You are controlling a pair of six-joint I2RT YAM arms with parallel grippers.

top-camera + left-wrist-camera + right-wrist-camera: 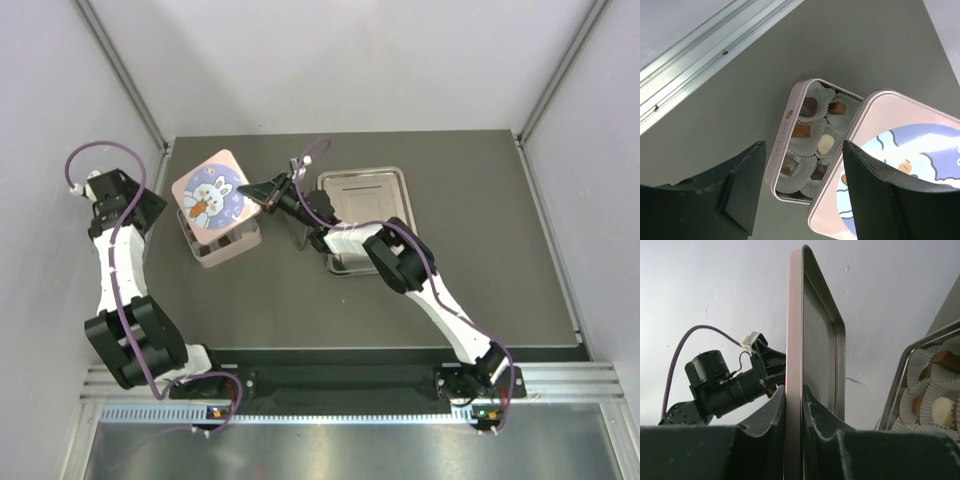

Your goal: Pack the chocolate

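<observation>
Several chocolate pieces (pixel 801 130), dark, mid brown and one cream (pixel 827 144), sit in white paper cups inside the open pink tin (pixel 782 145). My right gripper (pixel 795 390) is shut on the edge of the rabbit lid (pixel 795 340), holding it tilted over the tin's back part. From above, the lid (pixel 210 195) hides most of the tin, with the right gripper (pixel 262 190) at its right edge. My left gripper (pixel 803 145) is open, raised well off the tin with nothing between its fingers; it is at the table's left side (pixel 148 208). Some chocolate (pixel 942 360) also shows in the right wrist view.
A steel tray (pixel 365 190) lies right of the tin, partly under the right arm. Grey walls enclose the dark table on three sides. An aluminium rail (pixel 700 55) runs along the table's edge in the left wrist view.
</observation>
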